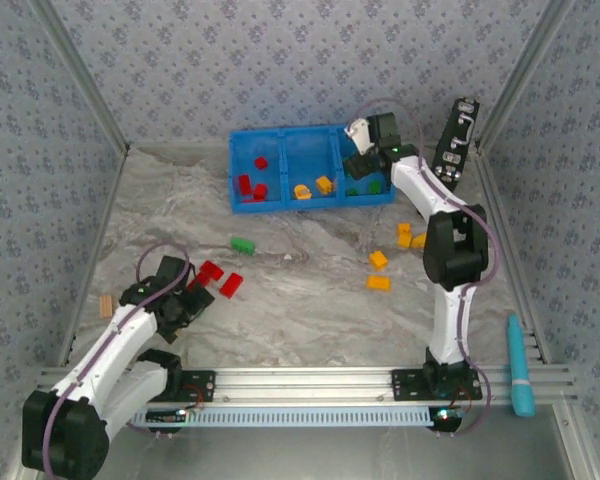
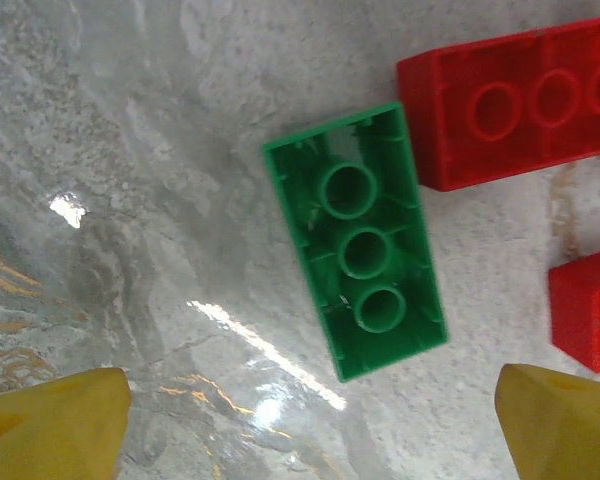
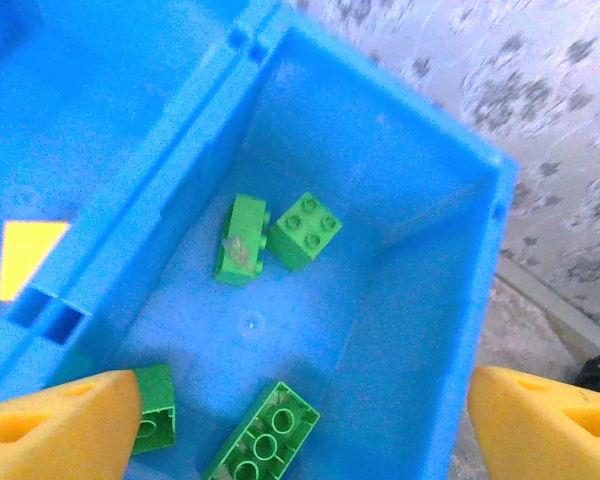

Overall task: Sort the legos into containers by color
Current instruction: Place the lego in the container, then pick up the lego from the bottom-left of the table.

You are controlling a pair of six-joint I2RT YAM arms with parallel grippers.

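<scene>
Red lego just beside green lego (underside up).

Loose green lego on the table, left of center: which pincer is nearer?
Left. The left pincer sits just near-left of the green lego, beside the red bricks. The right pincer is far off, over the blue bin's right compartment.

Bare surface lies open left of the green brick; red bricks crowd its right side, one just beside it.

White-black arms, apparently purple cables
</scene>
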